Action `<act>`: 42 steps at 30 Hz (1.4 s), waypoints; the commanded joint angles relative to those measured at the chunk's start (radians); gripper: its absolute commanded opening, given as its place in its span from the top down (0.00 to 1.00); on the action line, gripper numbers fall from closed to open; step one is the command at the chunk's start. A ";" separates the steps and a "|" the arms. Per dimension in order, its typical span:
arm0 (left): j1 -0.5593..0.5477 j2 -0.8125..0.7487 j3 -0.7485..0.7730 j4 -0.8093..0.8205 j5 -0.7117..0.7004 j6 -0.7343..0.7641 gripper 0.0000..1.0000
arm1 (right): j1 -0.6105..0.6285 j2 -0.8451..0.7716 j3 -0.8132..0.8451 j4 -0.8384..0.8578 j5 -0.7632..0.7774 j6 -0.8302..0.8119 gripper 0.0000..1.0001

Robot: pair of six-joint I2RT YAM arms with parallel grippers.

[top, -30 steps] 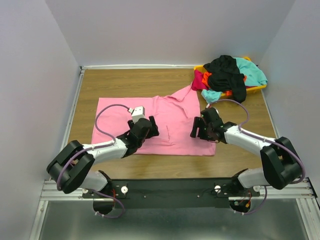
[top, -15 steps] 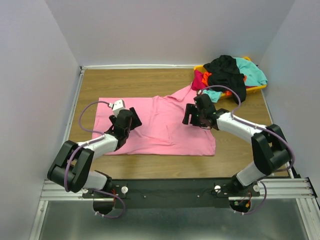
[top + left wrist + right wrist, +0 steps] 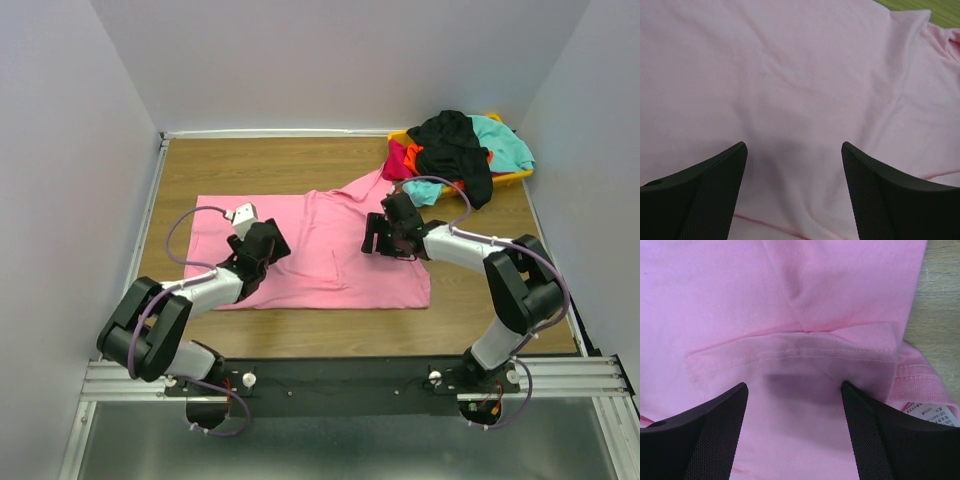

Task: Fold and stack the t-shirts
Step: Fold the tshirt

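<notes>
A: Logged wooden surface (image 3: 250, 165) first. Found pink t-shirt (image 3: 320, 270) spread across its middle, mostly flat, one pointed flap (image 3: 365, 188) trailing toward the far right corner.

B: Confirmed. Judged step in hand as taking hold for a first fold. Would advise pinching both sides at matching height, lifting only a little and carrying across together, keeping the crease straight. Would smooth the shallow wrinkles beforehand.

A: Noted heap of other t-shirts (image 3: 455, 145), black, teal, orange-red and magenta, piled in and over yellow bin (image 3: 512, 177) at the far right. Touching the flap, or just beside?

B: Could not tell from above. Flagged as a likely snag on any pull of that flap.

A: Jaws?

B: Recorded left jaws spread wide, low over plain cloth on the shirt's left half, nothing pinched. Recorded right jaws likewise spread and empty, over a stitched, doubled-over band (image 3: 805, 352) near the right edge.

A: Smallest: white label (image 3: 932, 412) at the shirt's edge, bare wood just beyond. Would grip all layers there at once, or move clear of the doubling.
</notes>
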State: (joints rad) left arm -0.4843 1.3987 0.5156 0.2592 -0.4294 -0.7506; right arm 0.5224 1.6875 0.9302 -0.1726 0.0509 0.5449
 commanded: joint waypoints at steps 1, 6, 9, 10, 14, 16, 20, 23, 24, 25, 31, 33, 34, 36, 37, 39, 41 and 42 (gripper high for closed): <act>-0.103 -0.038 -0.020 -0.083 -0.133 -0.120 0.16 | 0.007 0.023 -0.070 -0.022 0.012 -0.002 0.17; -0.166 -0.064 -0.042 -0.138 -0.181 -0.231 0.16 | 0.007 0.006 -0.088 -0.022 0.012 -0.005 0.17; -0.224 -0.075 -0.048 -0.190 -0.233 -0.323 0.16 | 0.007 0.000 -0.090 -0.022 -0.005 -0.008 0.17; -0.234 -0.075 -0.048 -0.202 -0.244 -0.343 0.16 | 0.007 -0.003 -0.088 -0.022 -0.006 -0.010 0.17; -0.292 -0.050 -0.031 -0.216 -0.276 -0.397 0.17 | 0.005 -0.003 -0.083 -0.022 -0.036 -0.017 0.17; -0.321 -0.020 -0.010 -0.224 -0.278 -0.423 0.17 | 0.007 -0.003 -0.087 -0.022 -0.033 -0.017 0.17; -0.329 0.037 0.000 -0.178 -0.250 -0.429 0.16 | 0.007 -0.002 -0.093 -0.022 -0.026 -0.016 0.17; -0.329 0.063 -0.009 -0.152 -0.238 -0.437 0.16 | 0.007 -0.009 -0.102 -0.022 -0.017 -0.014 0.17; -0.329 0.068 -0.015 -0.147 -0.232 -0.440 0.16 | 0.005 -0.017 -0.106 -0.022 -0.013 -0.014 0.17; -0.330 0.066 -0.023 -0.144 -0.226 -0.446 0.16 | 0.007 -0.022 -0.108 -0.024 -0.008 -0.014 0.16; -0.359 0.065 -0.042 -0.153 -0.229 -0.487 0.16 | 0.007 -0.043 -0.133 -0.027 0.001 0.000 0.16; -0.378 0.072 -0.045 -0.173 -0.230 -0.510 0.16 | 0.007 -0.049 -0.149 -0.030 0.001 0.004 0.16; -0.385 0.074 -0.046 -0.173 -0.230 -0.518 0.16 | 0.007 -0.051 -0.156 -0.031 0.004 0.006 0.16; -0.411 0.079 -0.054 -0.195 -0.230 -0.552 0.16 | 0.007 -0.063 -0.172 -0.036 0.006 0.010 0.16; -0.421 0.079 -0.058 -0.199 -0.232 -0.565 0.16 | 0.008 -0.068 -0.179 -0.038 0.007 0.010 0.16; -0.436 0.079 -0.069 -0.212 -0.233 -0.590 0.16 | 0.007 -0.083 -0.191 -0.041 0.006 0.015 0.16; -0.461 0.085 -0.074 -0.228 -0.232 -0.627 0.16 | 0.007 -0.095 -0.208 -0.044 0.007 0.015 0.16; -0.470 0.094 -0.074 -0.236 -0.232 -0.641 0.16 | 0.007 -0.107 -0.212 -0.050 0.007 0.013 0.16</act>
State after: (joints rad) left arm -0.9138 1.4406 0.4950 0.1528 -0.7010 -1.2842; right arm 0.5224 1.5757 0.7830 -0.0887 0.0475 0.5358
